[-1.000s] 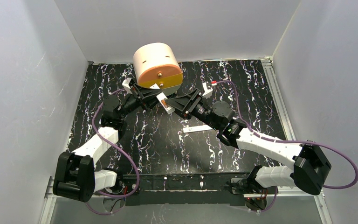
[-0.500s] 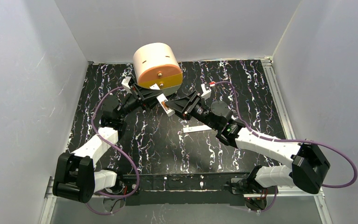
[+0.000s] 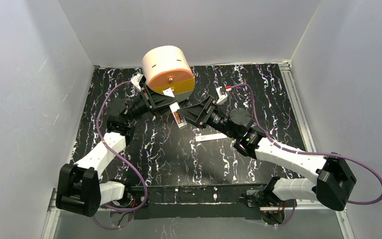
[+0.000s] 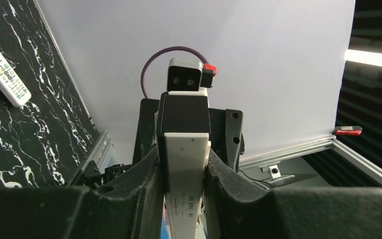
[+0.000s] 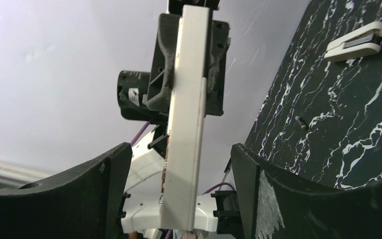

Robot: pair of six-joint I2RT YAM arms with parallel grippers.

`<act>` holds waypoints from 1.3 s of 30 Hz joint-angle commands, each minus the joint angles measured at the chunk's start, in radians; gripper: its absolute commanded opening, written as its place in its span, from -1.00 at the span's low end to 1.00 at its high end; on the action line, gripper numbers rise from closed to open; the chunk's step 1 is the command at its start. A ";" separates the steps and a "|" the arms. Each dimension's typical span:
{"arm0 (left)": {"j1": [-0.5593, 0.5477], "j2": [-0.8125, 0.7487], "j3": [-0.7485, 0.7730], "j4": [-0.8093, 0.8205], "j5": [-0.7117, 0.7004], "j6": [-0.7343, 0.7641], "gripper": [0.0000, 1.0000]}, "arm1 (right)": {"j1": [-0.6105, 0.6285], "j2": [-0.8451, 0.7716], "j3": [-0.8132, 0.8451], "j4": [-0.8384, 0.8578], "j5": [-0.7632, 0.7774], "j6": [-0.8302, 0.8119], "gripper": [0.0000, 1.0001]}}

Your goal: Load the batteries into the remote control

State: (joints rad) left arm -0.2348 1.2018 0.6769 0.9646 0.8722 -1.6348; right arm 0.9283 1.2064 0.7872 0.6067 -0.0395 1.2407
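My left gripper (image 4: 185,157) is shut on the remote control (image 4: 186,169), a small white handset held above the mat with its open battery bay towards the camera. In the top view the left gripper (image 3: 165,102) holds the remote (image 3: 177,113) in front of the drum. My right gripper (image 5: 180,147) is open, its jaws standing either side of the remote's (image 5: 186,109) free end with a gap on each side. A coppery-brown strip shows at the remote's edge; I cannot tell if it is the batteries. A tiny dark slim thing (image 5: 302,121) lies on the mat.
A cream drum with an orange face (image 3: 168,69) stands at the far middle. A longer, narrower white handset (image 3: 210,137) lies on the black marbled mat (image 3: 179,159); its screen and buttons show in the left wrist view (image 4: 2,69). A small white piece with a dark slot (image 5: 355,42) lies on the mat.
The left wrist has moved a little towards the far side, tilting the remote. The right arm has shifted slightly and its gripper stays at the remote's end.
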 commanded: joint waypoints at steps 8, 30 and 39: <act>-0.002 -0.019 0.049 0.008 0.051 0.090 -1.00 | -0.010 0.012 -0.001 0.059 -0.140 -0.097 0.09; -0.001 -0.127 0.021 -0.358 -0.065 0.344 -1.00 | -0.015 -0.023 0.263 -0.500 -0.130 -0.603 0.91; -0.001 -0.194 -0.033 -0.471 -0.198 0.399 -1.00 | 0.034 0.158 0.568 -0.895 -0.017 -0.962 0.83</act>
State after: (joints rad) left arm -0.2348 1.0412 0.6662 0.5488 0.7422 -1.2797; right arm 0.9295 1.2781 1.2472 -0.0868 -0.1379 0.4789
